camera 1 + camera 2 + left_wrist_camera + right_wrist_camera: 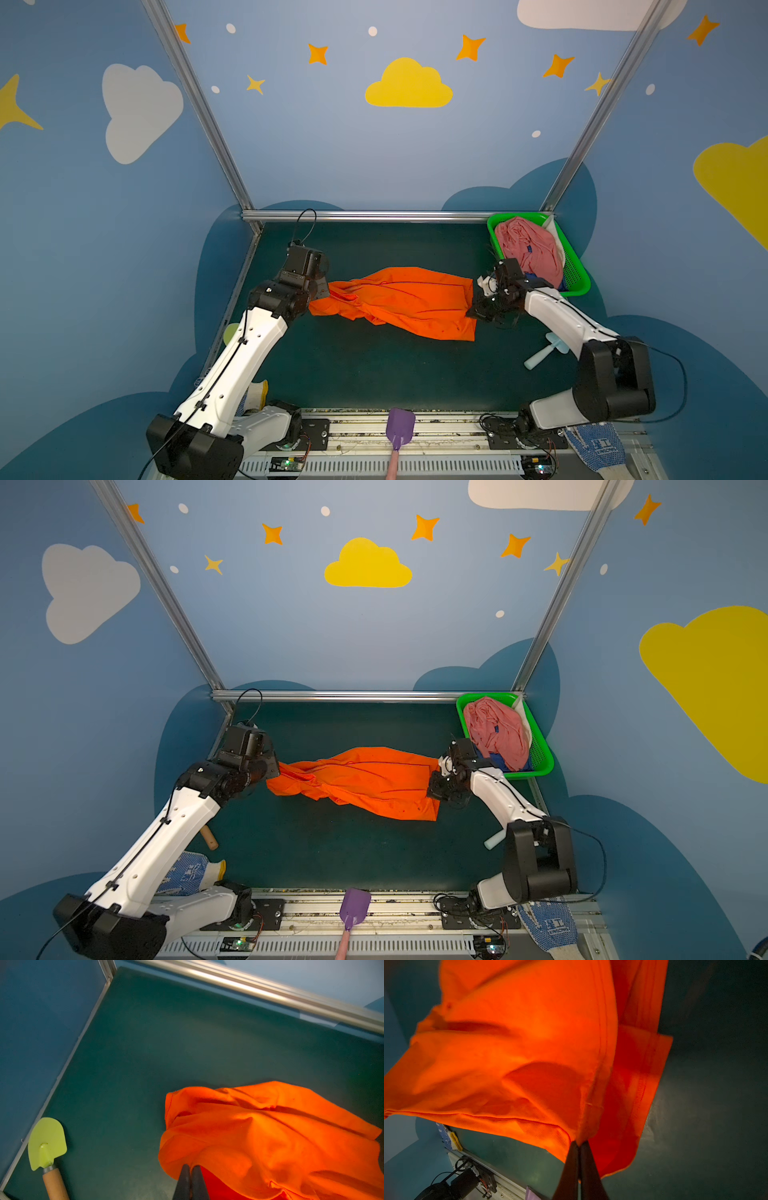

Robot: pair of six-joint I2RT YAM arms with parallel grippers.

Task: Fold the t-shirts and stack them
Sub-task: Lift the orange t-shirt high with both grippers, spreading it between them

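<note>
Purple scoop (400,428) up front aside, we've got the orange shirt (407,301) strung across the mat (374,374) between both arms: left gripper (190,1166) pinched on one end, right gripper (579,1144) clamped on a hem corner. Light, floppy cloth, so we'd grab seams and corners.

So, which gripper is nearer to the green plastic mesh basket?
Right. The right gripper pinches one end of the bright orange cloth shirt close to the front corner of the green plastic mesh basket. The left gripper holds the shirt's opposite end, across the table.
</note>
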